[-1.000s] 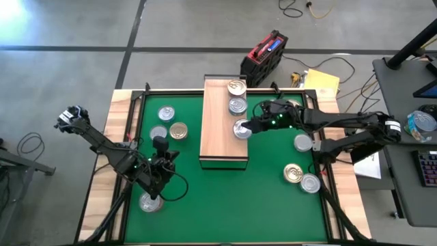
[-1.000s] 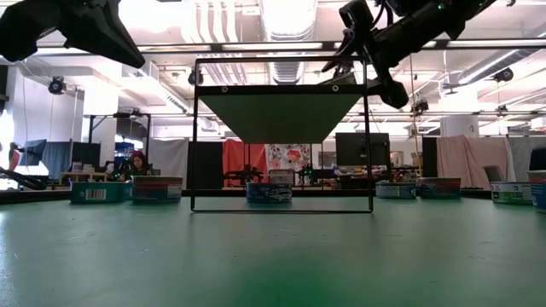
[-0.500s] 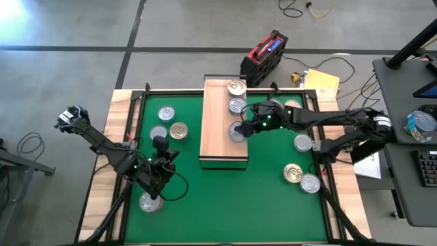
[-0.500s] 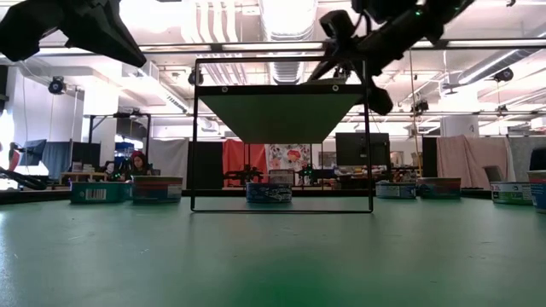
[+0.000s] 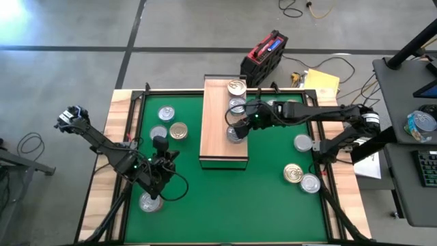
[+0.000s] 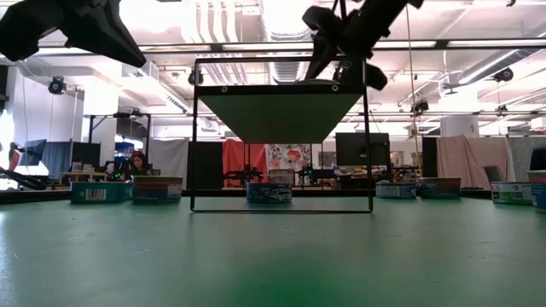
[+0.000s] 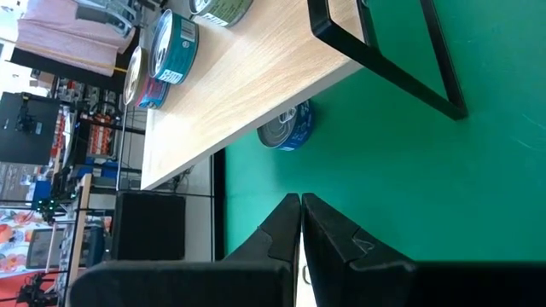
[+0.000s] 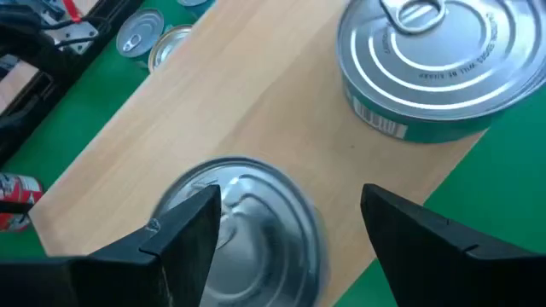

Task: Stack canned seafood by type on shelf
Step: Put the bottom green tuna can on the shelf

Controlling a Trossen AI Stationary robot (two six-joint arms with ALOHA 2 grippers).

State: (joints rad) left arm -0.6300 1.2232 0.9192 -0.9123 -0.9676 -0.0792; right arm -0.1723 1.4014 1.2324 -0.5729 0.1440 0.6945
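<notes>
The right gripper (image 5: 234,130) is reaching in from the right over the shelf (image 5: 217,126), a long light-wood board standing on the green mat (image 5: 273,198). Its fingers (image 8: 183,234) are open at a silver-lidded can (image 8: 247,217), which is sitting over the shelf's right-hand side, roughly midway along the board. Farther along that same side, a silver can (image 5: 237,104) and then a gold-lidded can (image 5: 237,87) are lying on the shelf. More cans are lying loose on the mat: three (image 5: 167,123) to the left of the shelf and five more (image 5: 300,171) at the right. The left gripper (image 5: 160,174) is hanging clenched and empty over the near left part of the mat, just beside another silver can (image 5: 150,202).
</notes>
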